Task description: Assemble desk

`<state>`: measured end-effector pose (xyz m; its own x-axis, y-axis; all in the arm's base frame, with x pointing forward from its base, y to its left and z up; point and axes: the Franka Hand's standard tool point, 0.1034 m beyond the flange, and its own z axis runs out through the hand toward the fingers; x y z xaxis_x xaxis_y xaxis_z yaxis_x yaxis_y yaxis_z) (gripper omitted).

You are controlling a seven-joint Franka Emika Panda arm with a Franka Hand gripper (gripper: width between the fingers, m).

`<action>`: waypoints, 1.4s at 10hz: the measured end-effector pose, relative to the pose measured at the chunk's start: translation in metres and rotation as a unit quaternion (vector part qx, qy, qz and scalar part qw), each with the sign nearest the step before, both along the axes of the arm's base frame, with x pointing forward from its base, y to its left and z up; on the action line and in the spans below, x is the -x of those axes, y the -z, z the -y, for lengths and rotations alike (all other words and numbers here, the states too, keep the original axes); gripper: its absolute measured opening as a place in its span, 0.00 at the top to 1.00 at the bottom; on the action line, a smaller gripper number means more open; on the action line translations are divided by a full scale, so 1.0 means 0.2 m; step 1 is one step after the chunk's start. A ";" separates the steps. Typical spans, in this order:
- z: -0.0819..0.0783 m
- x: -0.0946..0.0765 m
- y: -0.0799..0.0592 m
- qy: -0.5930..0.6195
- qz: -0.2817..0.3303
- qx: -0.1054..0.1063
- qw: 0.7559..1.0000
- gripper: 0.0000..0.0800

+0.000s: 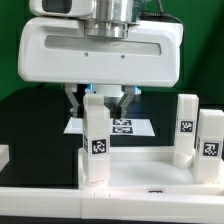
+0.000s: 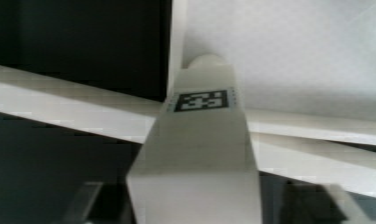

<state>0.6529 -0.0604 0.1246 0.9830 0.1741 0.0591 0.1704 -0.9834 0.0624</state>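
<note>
Claw (image 1: 96,100) straddles upright leg (image 1: 96,140) on tabletop (image 1: 140,170).

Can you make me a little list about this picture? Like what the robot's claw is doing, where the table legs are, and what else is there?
gripper: one finger on each side of the top of an upright leg; a firm grip cannot be told
leg at the gripper: white, tagged, standing at a corner of the tabletop
tabletop: white slab with raised rim, lying flat
other legs: two standing on the exterior view's right
marker board: flat on the table behind the leg
</note>
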 end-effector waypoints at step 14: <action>0.01 0.00 0.01 0.574 0.021 -0.042 0.818 0.64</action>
